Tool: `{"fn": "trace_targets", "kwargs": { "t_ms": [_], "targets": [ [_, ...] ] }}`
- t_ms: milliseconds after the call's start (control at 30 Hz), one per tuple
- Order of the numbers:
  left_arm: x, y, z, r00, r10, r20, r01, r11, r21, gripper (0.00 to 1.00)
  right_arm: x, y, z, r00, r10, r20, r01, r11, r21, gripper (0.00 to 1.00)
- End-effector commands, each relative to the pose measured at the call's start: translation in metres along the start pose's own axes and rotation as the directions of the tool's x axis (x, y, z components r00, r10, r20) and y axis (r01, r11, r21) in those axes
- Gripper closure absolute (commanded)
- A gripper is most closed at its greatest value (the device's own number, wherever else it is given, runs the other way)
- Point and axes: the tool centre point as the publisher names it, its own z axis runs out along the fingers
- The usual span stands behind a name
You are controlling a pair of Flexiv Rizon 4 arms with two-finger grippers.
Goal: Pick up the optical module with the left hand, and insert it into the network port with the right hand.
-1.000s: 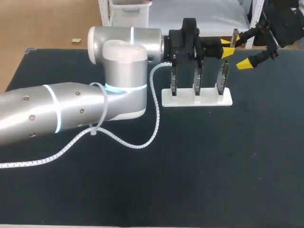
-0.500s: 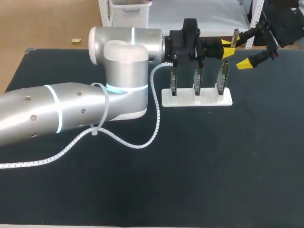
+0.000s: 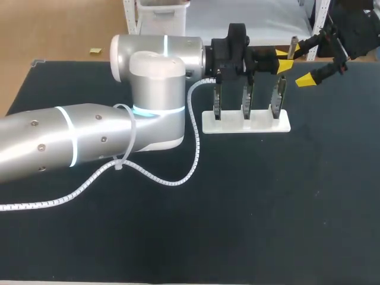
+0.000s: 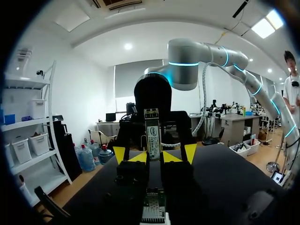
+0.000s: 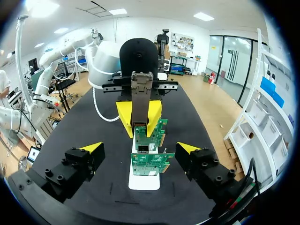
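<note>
The optical module (image 3: 293, 46) is a slim metal stick standing upright above the right end of the board rack. My left gripper (image 3: 285, 60) is shut on its lower part; in the left wrist view the module (image 4: 152, 133) rises between the yellow tips. My right gripper (image 3: 304, 61) faces it from the far right, open and empty. In the right wrist view the module (image 5: 141, 96) hangs ahead of my open right gripper (image 5: 139, 148), above the green boards (image 5: 147, 157). A metal network port (image 4: 152, 206) lies below the left gripper.
A white base (image 3: 246, 123) at the table's far middle carries three upright green circuit boards (image 3: 245, 98). My left arm's white cable (image 3: 178, 178) loops over the black mat in front of it. The near half of the mat (image 3: 249, 225) is bare.
</note>
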Motion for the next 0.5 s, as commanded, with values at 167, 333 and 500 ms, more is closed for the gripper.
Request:
{"fn": "trace_targets", "kwargs": {
  "t_ms": [167,333,500],
  "targets": [
    [0.0008,0.0004,-0.0015,1.0,-0.003,0.0,0.003,1.0,-0.007,1.0,-0.0004,0.0021,0.0001,1.0,0.0,-0.002,0.0,1.0,0.005,0.0],
    [0.0013,0.0019,-0.003,1.0,-0.005,0.004,0.005,1.0,-0.014,1.0,-0.0004,0.0021,0.0001,1.0,0.0,-0.002,0.0,1.0,0.005,0.0],
    [0.0012,0.0023,-0.0031,1.0,-0.005,0.004,0.005,1.0,-0.017,1.0,-0.0004,0.0021,0.0001,1.0,0.0,-0.002,0.0,1.0,0.005,0.0]
  ]
}}
